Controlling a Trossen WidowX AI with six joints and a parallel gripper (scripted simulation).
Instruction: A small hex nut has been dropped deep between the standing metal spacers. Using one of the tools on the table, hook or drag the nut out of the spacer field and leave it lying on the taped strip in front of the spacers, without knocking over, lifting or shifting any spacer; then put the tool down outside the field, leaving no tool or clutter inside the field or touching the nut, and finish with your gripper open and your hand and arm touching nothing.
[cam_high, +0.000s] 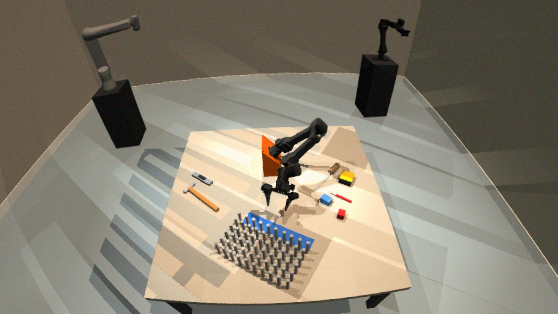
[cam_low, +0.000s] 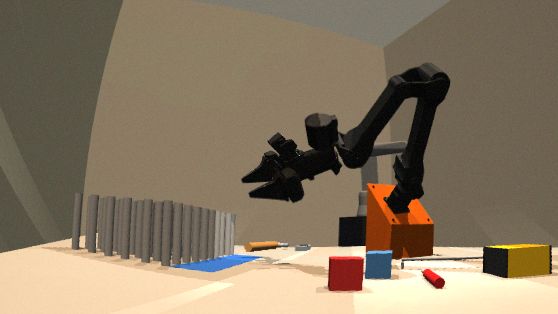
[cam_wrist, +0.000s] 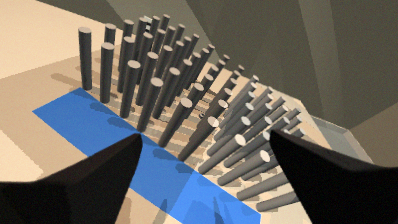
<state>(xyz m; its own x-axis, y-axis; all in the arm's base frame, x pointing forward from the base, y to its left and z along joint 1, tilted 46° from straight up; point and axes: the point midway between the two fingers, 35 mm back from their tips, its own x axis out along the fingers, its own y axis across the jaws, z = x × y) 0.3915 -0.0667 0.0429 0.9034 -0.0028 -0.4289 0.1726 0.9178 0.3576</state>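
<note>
Grey standing spacers (cam_high: 268, 234) (cam_low: 168, 232) (cam_wrist: 131, 90) form a dense upright field behind the blue taped strip (cam_high: 265, 221) (cam_low: 215, 264) (cam_wrist: 100, 131). The nut cannot be made out with certainty; a small dark spot shows among the spacers in the wrist view. My gripper (cam_high: 277, 207) (cam_low: 246, 188) (cam_wrist: 206, 137) is open and empty, raised above the table near the strip, touching nothing. A wooden-handled tool (cam_high: 334, 169) with a thin shaft lies right of my base; its thin rod (cam_low: 445, 259) shows in the exterior view. A red-handled tool (cam_high: 343, 198) (cam_low: 433, 278) lies near it.
A hammer (cam_high: 203, 199) (cam_low: 262, 246) and a grey tool (cam_high: 202, 178) (cam_low: 303, 247) lie at the left. A blue block (cam_high: 326, 199) (cam_low: 378, 265), red block (cam_high: 341, 214) (cam_low: 345, 273) and yellow-black block (cam_high: 346, 177) (cam_low: 529, 260) stand right. The orange mount (cam_high: 270, 166) (cam_low: 412, 240) holds my arm.
</note>
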